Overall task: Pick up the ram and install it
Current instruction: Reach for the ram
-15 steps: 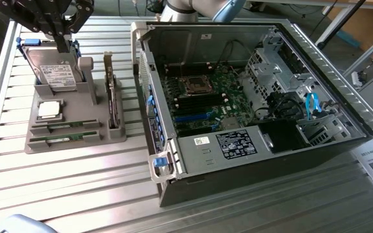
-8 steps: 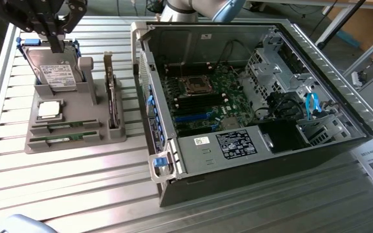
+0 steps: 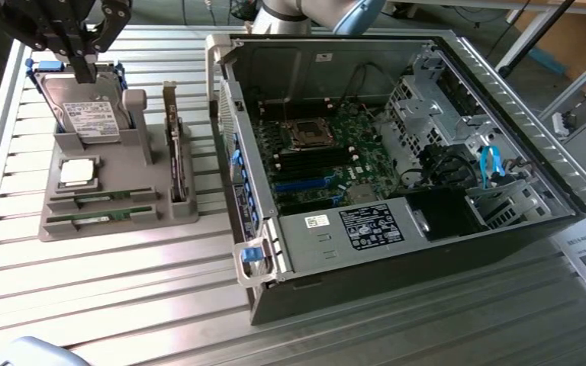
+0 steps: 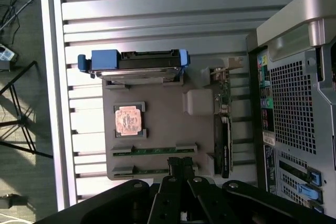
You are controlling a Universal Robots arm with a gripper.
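1. My black two-finger gripper [image 3: 86, 72] [image 4: 181, 162] hangs at the exterior view's left, above the grey moulded parts holder [image 3: 100, 233]. Its fingers are pressed together with nothing between them, so I carry nothing.
2. Beneath it, the silver hard drive with blue side rails [image 3: 88, 110] stands on edge in the holder's rear cradle. I judge it stands that way to be pinched from above.
3. In front of the drive, the square silver processor chip [image 3: 77, 172] lies flat in its own pocket, which keeps it from sliding.
4. The ram is here as two thin green circuit-board sticks, the rear ram stick [image 3: 103, 200] and the front ram stick [image 3: 92, 220]. Each stands on its long edge in a narrow groove at the holder's front, top edge exposed for a top-down grasp. Neither is touched, and both sit apart from my fingers.
5. The tall dark expansion card with a metal bracket [image 3: 178, 164] stands in the groove on the holder's right side.
6. The open black computer case [image 3: 375, 290] lies on its side on the slatted metal table [image 3: 120, 305], so its green motherboard [image 3: 344, 130] faces upward. I take the long black sockets beside the processor socket to be the ram's destination, and they look vacant.
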